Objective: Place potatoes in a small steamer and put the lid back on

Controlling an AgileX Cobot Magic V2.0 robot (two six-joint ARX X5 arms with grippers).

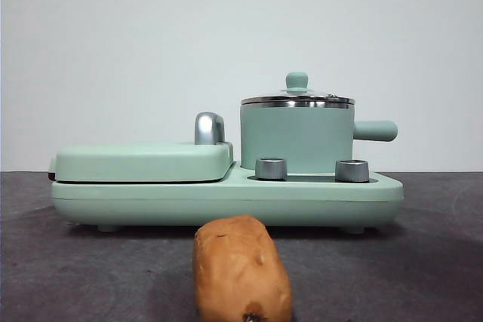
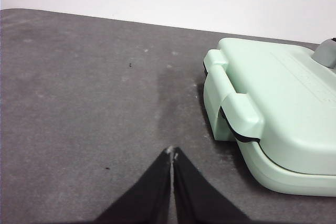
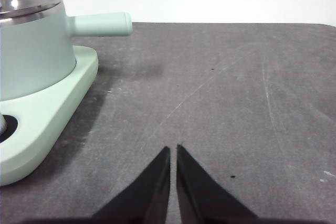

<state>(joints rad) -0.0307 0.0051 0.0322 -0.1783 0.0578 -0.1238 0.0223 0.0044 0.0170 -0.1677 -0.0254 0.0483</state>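
An oblong orange-brown potato (image 1: 241, 271) lies on the dark table in front of the appliance, near the front view's bottom edge. The mint-green small steamer (image 1: 296, 139) (image 3: 31, 51) stands on the right half of the appliance base, its stubby handle pointing right. The glass lid (image 1: 297, 99) (image 3: 26, 1) with its mint knob rests on the steamer. My left gripper (image 2: 172, 153) is shut over bare table left of the appliance. Over bare table right of the steamer, my right gripper (image 3: 173, 149) is shut too. Neither gripper shows in the front view.
The mint-green appliance base (image 1: 226, 197) carries a flat griddle cover (image 1: 143, 160) (image 2: 278, 103) on its left half, a chrome latch (image 1: 209, 127) and two steel dials (image 1: 270, 168) (image 1: 352, 170). Dark table stretches to both sides. A white wall stands behind.
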